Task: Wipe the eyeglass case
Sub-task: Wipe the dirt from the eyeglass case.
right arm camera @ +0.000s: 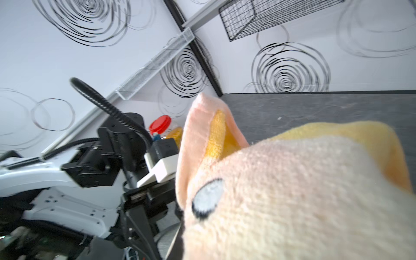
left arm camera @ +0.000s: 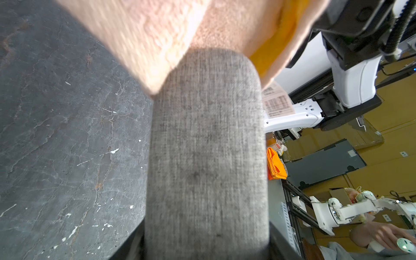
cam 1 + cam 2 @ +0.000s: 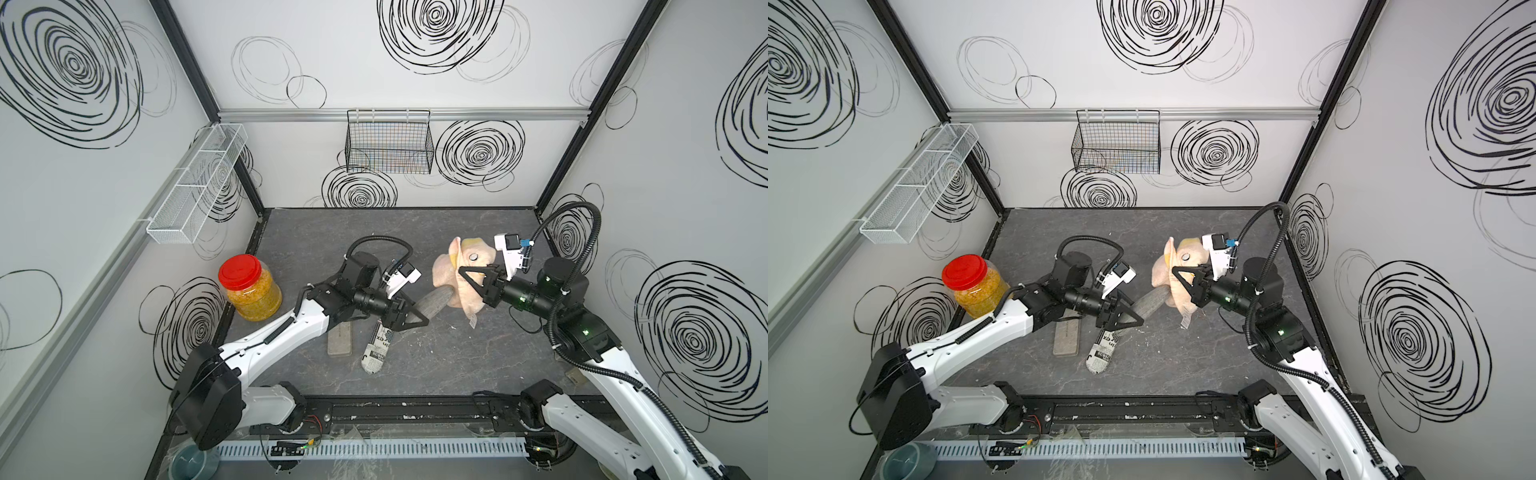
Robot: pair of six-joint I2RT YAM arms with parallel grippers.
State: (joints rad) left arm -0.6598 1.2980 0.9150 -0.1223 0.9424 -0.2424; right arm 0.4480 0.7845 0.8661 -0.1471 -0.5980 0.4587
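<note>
The eyeglass case (image 3: 436,301) (image 3: 1152,303) is a grey fabric oblong held off the table in both top views. My left gripper (image 3: 419,318) (image 3: 1136,320) is shut on its near end. In the left wrist view the case (image 2: 207,157) runs out from between the jaws. A pink and yellow plush cloth (image 3: 453,266) (image 3: 1167,270) with a stitched eye covers the case's far end. My right gripper (image 3: 464,273) (image 3: 1178,272) is shut on this cloth (image 2: 146,33). In the right wrist view the cloth (image 1: 292,191) hides the jaws.
A red-lidded jar (image 3: 249,286) stands at the table's left edge. A flat grey block (image 3: 340,343) and a newspaper-print pouch (image 3: 376,349) lie under my left arm. A black wire basket (image 3: 388,143) and a white mesh shelf (image 3: 195,187) hang on the walls.
</note>
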